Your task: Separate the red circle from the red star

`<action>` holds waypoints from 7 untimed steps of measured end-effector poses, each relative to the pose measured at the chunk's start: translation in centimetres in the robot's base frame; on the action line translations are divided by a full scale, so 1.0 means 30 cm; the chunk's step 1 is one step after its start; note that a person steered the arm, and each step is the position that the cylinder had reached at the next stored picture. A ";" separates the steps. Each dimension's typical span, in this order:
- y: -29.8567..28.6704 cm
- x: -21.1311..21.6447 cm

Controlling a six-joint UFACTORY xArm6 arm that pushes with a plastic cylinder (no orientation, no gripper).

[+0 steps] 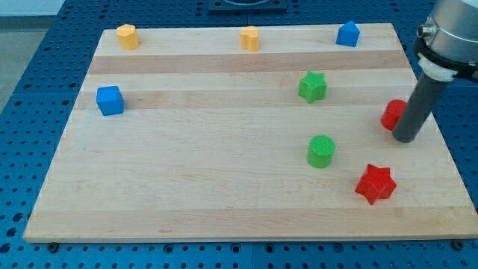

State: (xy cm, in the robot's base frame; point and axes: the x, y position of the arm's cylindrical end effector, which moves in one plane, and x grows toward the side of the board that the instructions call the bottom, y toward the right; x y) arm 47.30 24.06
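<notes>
Rod tip [407, 139] touching red circle [391, 114] at its right, red star [375, 184] apart below, no gripper fitted, nothing held

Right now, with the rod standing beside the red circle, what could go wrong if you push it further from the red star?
1. The red circle sits near the board's right edge; a rightward push could slide it off.
2. My tip is at the circle's right side, partly covering it, so a push from here likely drives it leftward, towards the green star.
3. A downward stroke would send it towards the red star, closing the gap.
</notes>
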 end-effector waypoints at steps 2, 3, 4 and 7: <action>0.042 -0.030; 0.034 -0.057; 0.009 -0.076; -0.004 -0.143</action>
State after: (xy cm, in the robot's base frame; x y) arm 43.02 23.93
